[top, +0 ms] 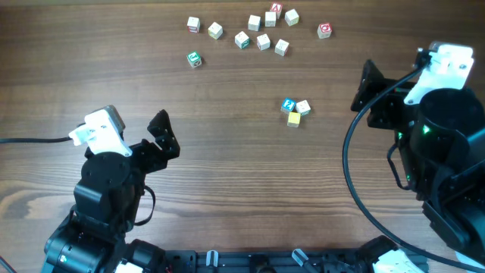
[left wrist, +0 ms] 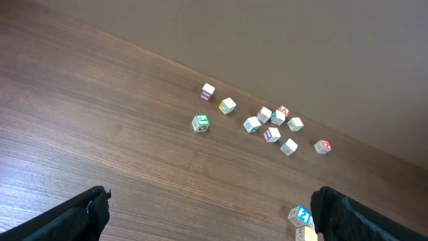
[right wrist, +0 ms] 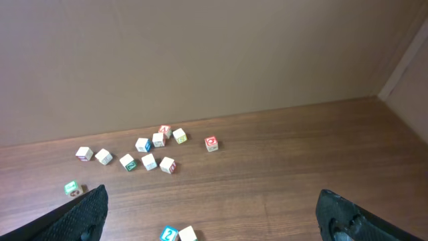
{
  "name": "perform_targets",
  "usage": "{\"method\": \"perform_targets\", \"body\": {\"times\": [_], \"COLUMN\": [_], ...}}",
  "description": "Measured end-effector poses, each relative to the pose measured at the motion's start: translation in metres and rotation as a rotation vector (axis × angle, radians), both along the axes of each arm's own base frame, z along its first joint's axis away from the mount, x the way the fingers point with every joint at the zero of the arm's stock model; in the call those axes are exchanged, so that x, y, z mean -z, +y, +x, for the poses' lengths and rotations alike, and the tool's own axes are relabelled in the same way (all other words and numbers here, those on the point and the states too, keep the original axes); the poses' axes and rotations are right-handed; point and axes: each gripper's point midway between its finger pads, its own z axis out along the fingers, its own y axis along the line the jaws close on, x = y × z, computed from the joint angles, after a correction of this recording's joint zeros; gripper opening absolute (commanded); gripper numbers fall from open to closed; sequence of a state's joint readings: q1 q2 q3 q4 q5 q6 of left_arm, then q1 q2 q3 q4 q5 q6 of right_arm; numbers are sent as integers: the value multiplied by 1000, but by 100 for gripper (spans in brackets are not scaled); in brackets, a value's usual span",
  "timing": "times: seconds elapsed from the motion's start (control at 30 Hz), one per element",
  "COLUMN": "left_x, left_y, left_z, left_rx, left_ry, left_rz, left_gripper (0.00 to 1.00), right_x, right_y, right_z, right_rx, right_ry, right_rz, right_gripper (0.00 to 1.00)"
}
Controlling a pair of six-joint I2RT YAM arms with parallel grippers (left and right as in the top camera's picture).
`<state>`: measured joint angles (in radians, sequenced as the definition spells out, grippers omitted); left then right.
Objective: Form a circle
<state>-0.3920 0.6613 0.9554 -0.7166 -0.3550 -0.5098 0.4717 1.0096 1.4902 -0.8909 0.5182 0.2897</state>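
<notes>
Three tiny wooden cubes of the circle touch in a small cluster right of the table's middle: a blue-faced cube (top: 288,105), a cream cube (top: 303,107) and a yellow cube (top: 294,119). My left gripper (top: 161,138) hangs open at the lower left, well apart from them. In the left wrist view the blue-faced cube (left wrist: 301,215) and yellow cube (left wrist: 306,234) sit just inside the right finger (left wrist: 348,214). My right gripper (top: 369,89) is open to the right of the cluster. Its wrist view shows the blue-faced cube (right wrist: 168,234) and cream cube (right wrist: 188,233) low between wide jaws. Neither gripper holds anything.
Several more cubes lie scattered along the far side of the wooden table (top: 227,174), among them a green-faced cube (top: 195,58) standing alone and a red-faced cube (top: 324,30). A plain wall (right wrist: 200,60) rises behind them. A black cable (top: 30,140) runs off the left edge.
</notes>
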Motion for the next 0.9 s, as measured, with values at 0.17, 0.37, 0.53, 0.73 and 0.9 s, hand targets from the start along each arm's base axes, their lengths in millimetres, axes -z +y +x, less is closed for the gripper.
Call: {"method": "perform_targets", "body": {"times": [0.17, 0.37, 0.53, 0.73, 0.9], "left_x": [0, 0, 1, 1, 1], "left_y": [0, 0, 0, 0, 0], "left_z": [0, 0, 0, 0, 0], "left_rx": [0, 0, 0, 0, 0], "left_ry": [0, 1, 2, 4, 4], "left_rz": [0, 1, 1, 2, 2], "left_gripper": [100, 100, 100, 100, 100], "right_x": [11, 18, 34, 51, 52], "right_y": [-4, -10, -38, -63, -68], "right_z": [-3, -2, 10, 29, -7], "right_rx": [14, 52, 174, 124, 49], "right_ry": [48, 74, 53, -219, -480], "right_rz": [-32, -65, -11, 51, 52], "right_gripper": [100, 100, 100, 100, 100]}}
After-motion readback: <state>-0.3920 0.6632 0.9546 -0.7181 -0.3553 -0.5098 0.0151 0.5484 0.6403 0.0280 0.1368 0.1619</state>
